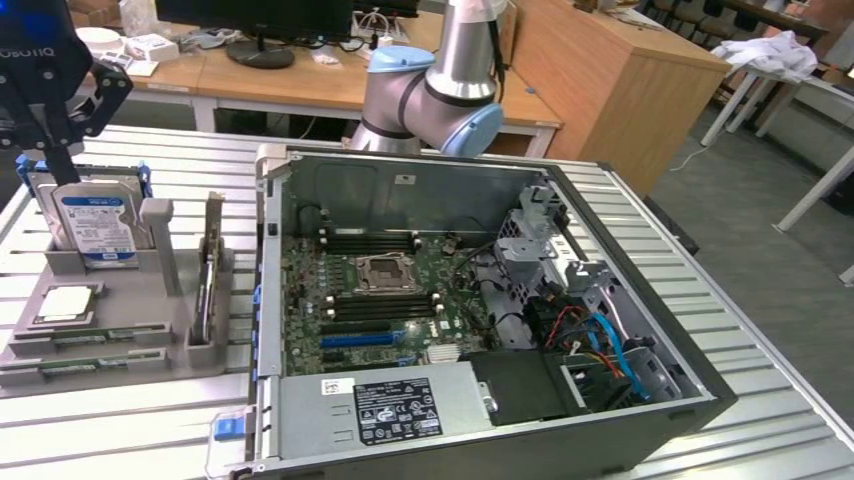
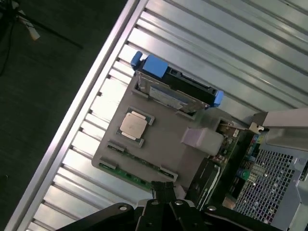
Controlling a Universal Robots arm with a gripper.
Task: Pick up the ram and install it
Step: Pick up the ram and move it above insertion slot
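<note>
Green and thin, two ram sticks point(image 1: 83, 340) lie flat in the front grooves of one grey holder point(image 1: 134, 300). It sits on the slatted metal tabletop point(image 1: 134, 430), just beside one open computer case point(image 1: 627, 430). The holder also carries one upright hard drive point(image 1: 94, 215) with blue end pieces and one square silver processor point(image 1: 67, 303). One end effector point(image 1: 47, 135) hangs high above the front of the holder, fingers pressed together with nothing between them, apart from the ram sticks.
</note>
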